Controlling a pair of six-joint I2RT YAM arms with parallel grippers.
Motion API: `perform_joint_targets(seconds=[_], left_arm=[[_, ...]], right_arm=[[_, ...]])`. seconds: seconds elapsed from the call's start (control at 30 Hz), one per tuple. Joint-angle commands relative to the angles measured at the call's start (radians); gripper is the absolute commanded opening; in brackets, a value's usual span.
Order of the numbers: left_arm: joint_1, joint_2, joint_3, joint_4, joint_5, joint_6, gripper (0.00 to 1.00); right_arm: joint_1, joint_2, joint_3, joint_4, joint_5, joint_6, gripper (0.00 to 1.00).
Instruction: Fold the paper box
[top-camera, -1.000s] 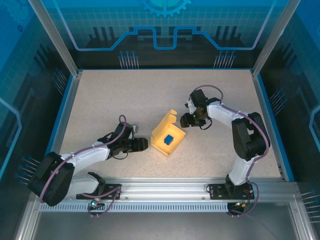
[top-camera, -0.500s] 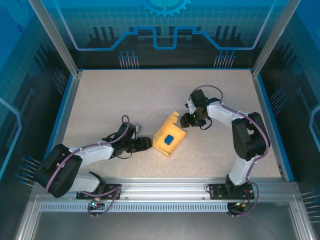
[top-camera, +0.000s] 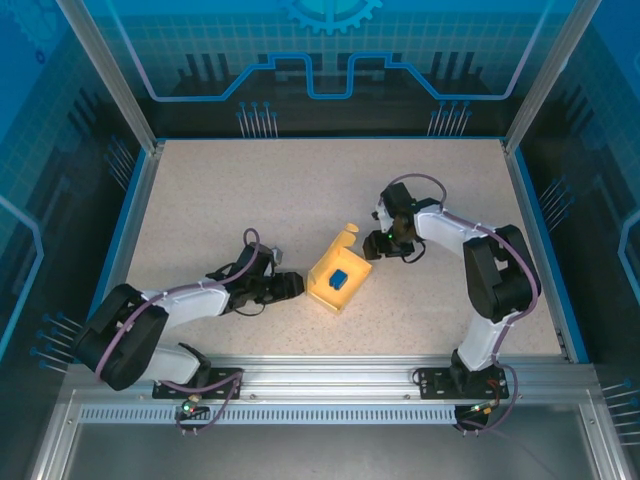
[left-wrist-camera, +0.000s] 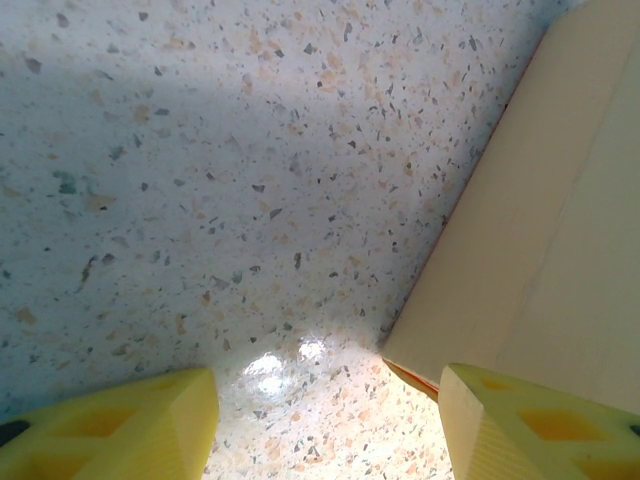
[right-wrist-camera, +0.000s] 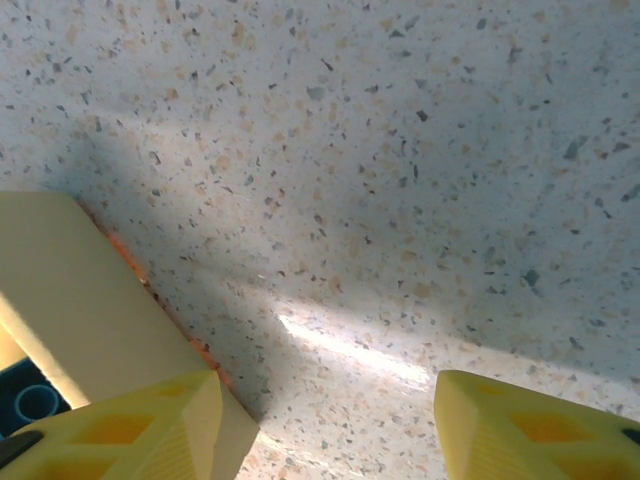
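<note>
You have one paper box (top-camera: 322, 271) on the table (top-camera: 250, 190) between the arms, set diagonally, its raised flap (top-camera: 347, 236) pointing away from the bases; one blue object (top-camera: 339, 279) sits inside. Your left fingers (left-wrist-camera: 130, 425) and right fingers (right-wrist-camera: 130, 420) stand spread, gripping nothing.

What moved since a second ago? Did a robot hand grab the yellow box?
The left gripper slid right, up to the left wall of the paper box, which shifted slightly right. Nothing was grabbed; both grippers are open. The right gripper stayed at the box's far right side, and the blue object stayed inside.
</note>
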Motion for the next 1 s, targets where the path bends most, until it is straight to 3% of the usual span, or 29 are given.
perform_joint_targets(seconds=[0.0,0.23,0.5,0.77,0.97], left_arm=[[-0.004,0.044,0.035,0.070,-0.076,0.025,0.63],[0.082,-0.035,0.043,0.006,-0.116,0.063,0.63],[0.183,-0.140,0.068,-0.063,-0.157,0.114,0.64],[0.205,-0.181,0.114,-0.113,-0.177,0.157,0.65],[0.211,-0.200,0.097,-0.115,-0.186,0.158,0.65]], right_arm=[[-0.011,-0.089,-0.026,-0.035,0.041,-0.025,0.59],[0.064,-0.235,-0.117,-0.082,0.012,-0.028,0.59],[0.274,-0.389,-0.290,-0.017,-0.075,0.049,0.55],[0.496,-0.296,-0.300,0.089,-0.132,0.111,0.53],[0.566,-0.228,-0.273,0.156,-0.122,0.129,0.54]])
